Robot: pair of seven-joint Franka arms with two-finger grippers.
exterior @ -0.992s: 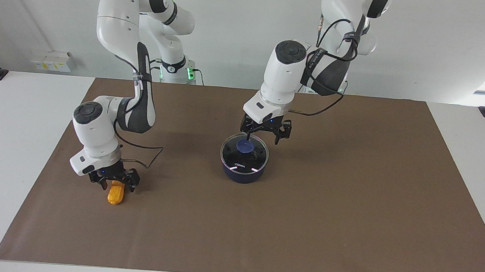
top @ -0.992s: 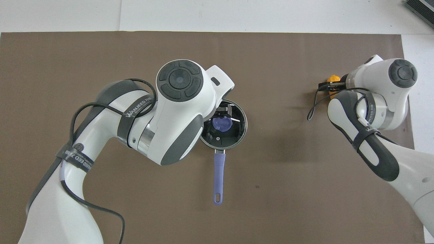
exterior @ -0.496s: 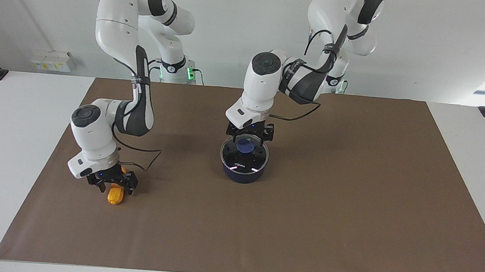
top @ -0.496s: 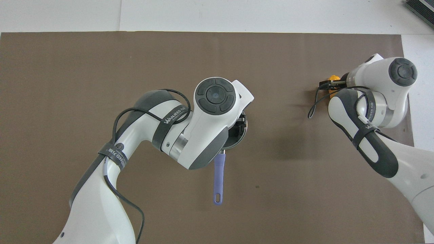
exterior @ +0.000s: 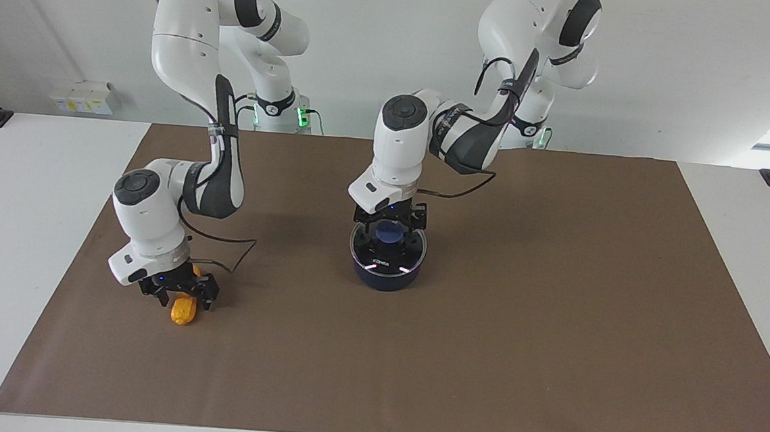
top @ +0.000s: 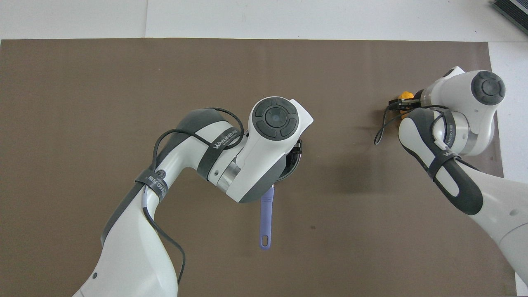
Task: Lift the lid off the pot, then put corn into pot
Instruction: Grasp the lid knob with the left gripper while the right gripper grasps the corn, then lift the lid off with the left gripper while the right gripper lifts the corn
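i see the pot (exterior: 386,270) mid-mat with the lid (exterior: 388,246) on it, my left gripper (exterior: 390,220) spread astride the knob (exterior: 389,232), and at the pot's 2 o'clock my right gripper (exterior: 179,294) straddling the corn (exterior: 183,311), grip unclear.

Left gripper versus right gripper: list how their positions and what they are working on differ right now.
The left gripper is down at the blue knob of the lid on the pot; the right gripper is down at the corn on the brown mat, toward the right arm's end of the table. Both point downward.
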